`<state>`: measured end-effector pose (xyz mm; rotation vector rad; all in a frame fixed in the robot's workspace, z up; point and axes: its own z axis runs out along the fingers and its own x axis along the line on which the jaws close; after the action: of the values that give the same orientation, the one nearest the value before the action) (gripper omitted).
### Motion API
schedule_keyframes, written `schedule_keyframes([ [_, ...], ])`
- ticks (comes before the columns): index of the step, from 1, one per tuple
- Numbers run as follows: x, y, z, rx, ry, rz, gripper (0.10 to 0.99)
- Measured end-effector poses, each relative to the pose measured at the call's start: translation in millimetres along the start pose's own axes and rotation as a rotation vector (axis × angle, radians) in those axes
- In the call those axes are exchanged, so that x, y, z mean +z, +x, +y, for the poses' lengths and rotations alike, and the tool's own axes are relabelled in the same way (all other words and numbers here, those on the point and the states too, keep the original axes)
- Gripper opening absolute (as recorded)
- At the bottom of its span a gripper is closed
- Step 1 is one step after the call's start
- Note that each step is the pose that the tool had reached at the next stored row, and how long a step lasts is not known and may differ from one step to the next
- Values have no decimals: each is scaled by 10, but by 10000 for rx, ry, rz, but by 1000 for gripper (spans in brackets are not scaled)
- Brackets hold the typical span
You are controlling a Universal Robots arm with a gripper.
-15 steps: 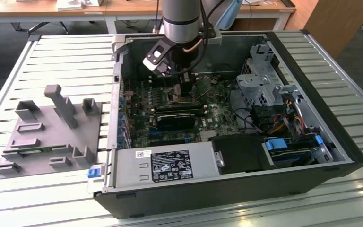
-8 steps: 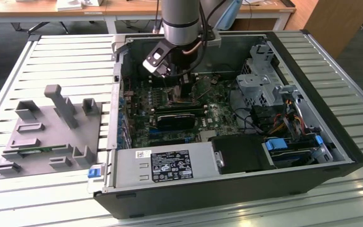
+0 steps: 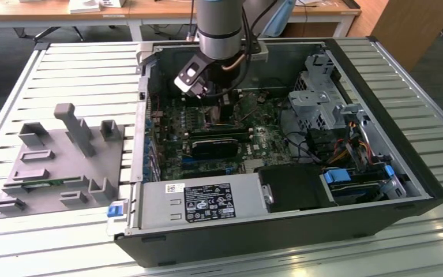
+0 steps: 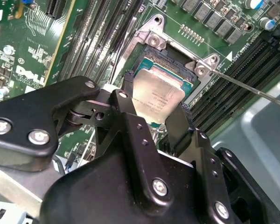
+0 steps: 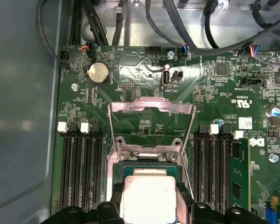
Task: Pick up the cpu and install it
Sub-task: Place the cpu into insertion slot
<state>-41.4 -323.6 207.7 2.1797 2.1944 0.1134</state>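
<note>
**Cpu pinched right over the open socket**

A slatted metal table [image 3: 67, 69] carries the open computer case [image 3: 283, 236]. My arm [image 3: 220, 29] drops into the case at the upper middle of the exterior view.

Nearest me, my gripper [image 4: 155, 109] is drawn in to just the width of the cpu [image 4: 158, 93]. My fingers [image 4: 127, 100] press on two opposite edges of the chip, and its silver top faces up at me. It is square, so it has no long axis to speak of, and in the first wrist view its edges look parallel to the socket's.

The socket [image 5: 144, 165] lies directly beneath the chip. I cannot tell whether the two touch.

Past the socket the metal load frame [image 5: 151, 109] stands open. Memory slots [image 5: 81, 168] flank it on both sides.

Farthest off, a grey fixture tray [image 3: 60, 167] sits beside the case at the exterior view's left.
</note>
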Motion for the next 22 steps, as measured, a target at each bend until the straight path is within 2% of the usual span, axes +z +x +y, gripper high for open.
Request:
schedule_keyframes([
  [9, 82, 4, -15, 21, -1, -6, 525],
  [22, 129, 2, -23, 45, -1, -11, 525],
])
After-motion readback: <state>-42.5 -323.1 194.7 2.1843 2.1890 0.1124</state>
